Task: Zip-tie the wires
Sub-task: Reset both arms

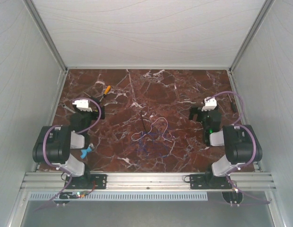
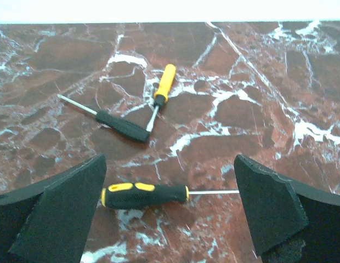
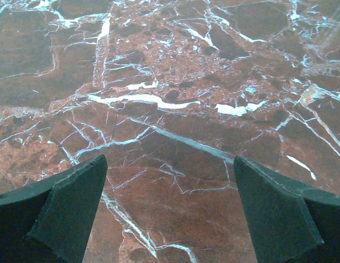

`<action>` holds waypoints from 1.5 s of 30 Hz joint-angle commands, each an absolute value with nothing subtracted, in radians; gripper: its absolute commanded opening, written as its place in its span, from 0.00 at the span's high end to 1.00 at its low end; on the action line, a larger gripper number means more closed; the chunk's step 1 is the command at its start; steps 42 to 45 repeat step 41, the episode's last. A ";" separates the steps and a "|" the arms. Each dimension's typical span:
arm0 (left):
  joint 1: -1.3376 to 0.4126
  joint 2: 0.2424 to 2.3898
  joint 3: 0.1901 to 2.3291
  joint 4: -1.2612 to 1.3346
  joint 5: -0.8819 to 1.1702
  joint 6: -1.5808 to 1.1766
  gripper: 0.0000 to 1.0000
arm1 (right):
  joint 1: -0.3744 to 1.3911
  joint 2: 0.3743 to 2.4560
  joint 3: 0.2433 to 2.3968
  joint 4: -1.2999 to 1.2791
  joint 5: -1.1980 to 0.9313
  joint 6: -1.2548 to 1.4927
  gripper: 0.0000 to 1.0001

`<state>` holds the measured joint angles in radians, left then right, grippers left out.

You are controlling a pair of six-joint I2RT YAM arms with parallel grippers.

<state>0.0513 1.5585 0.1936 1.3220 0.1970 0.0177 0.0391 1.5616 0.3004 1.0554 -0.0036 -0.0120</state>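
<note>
We see the left end effector (image 1: pixel 99 109) and the right end effector (image 1: pixel 194 113) both spread wide and holding nothing, while the hair-thin whitish looping wires (image 1: pixel 155 127) lie just beside the thin straight black plastic zip tie (image 1: pixel 145 126) mid-way across the red-brown marble bench (image 1: pixel 184 92).

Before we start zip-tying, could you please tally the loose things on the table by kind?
Screwdrivers: 4
Wire bundle: 1
Zip tie: 1
Blue item: 1
Wrench: 1
Total: 8
</note>
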 commanded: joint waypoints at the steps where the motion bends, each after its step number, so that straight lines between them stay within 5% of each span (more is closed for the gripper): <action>1: 0.089 1.554 0.224 1.336 0.305 -0.052 0.00 | -0.021 1.579 0.342 1.023 -0.138 0.023 0.02; 45: 0.084 1.554 0.221 1.344 0.298 -0.052 0.00 | -0.003 1.573 0.339 1.020 -0.100 0.013 0.02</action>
